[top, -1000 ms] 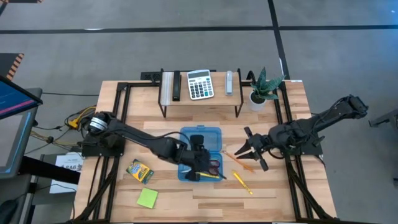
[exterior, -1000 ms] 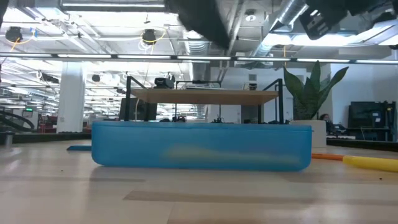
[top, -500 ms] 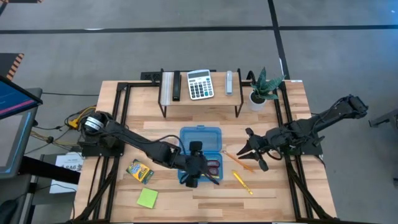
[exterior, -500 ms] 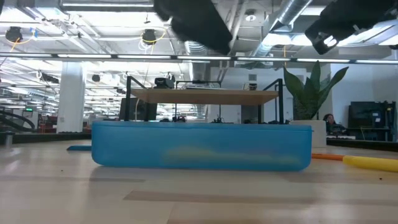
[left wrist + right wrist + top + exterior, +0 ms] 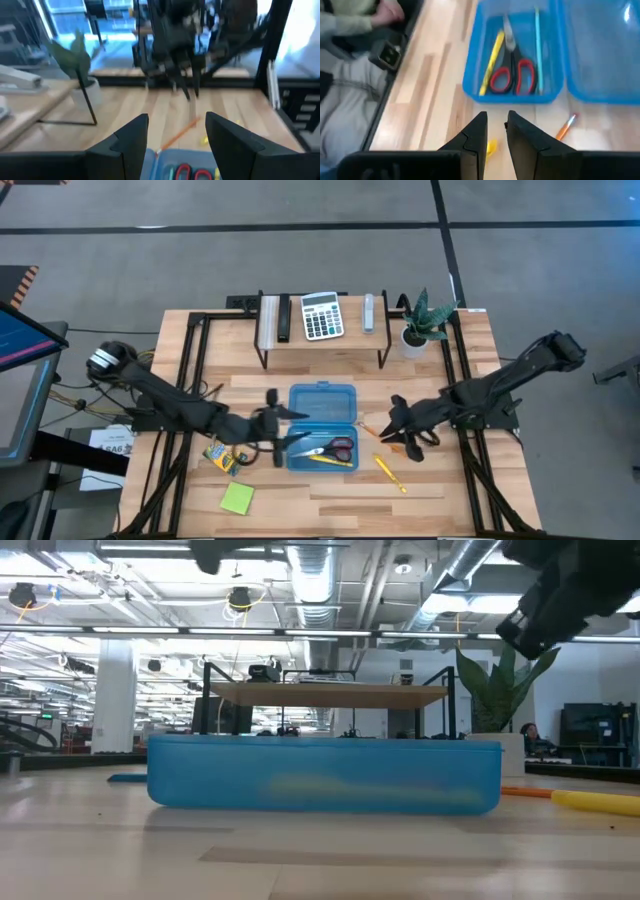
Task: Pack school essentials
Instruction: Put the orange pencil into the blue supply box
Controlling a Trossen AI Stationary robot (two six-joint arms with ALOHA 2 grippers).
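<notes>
The blue case lies open at the table's middle, lid toward the far side. Its near tray holds the red-handled scissors, a yellow marker and the teal pen. My left gripper hovers open with its fingertips over the case's left edge. My right gripper hovers to the case's right with a narrow gap between its fingers, above an orange pencil and a second yellow marker lying on the table. The crayon box and the lime sticky pad lie near-left, the box partly under my left arm.
A low shelf at the far side carries the calculator and small items; a potted plant stands to its right. Black frame rails run along both table sides. A person's sleeve and hand show past the near edge.
My left gripper has drawn back toward the table's left and risen, its fingertips still over the case's left edge. My right gripper has shifted slightly toward the near edge and come lower. The case and its contents have stayed put.
</notes>
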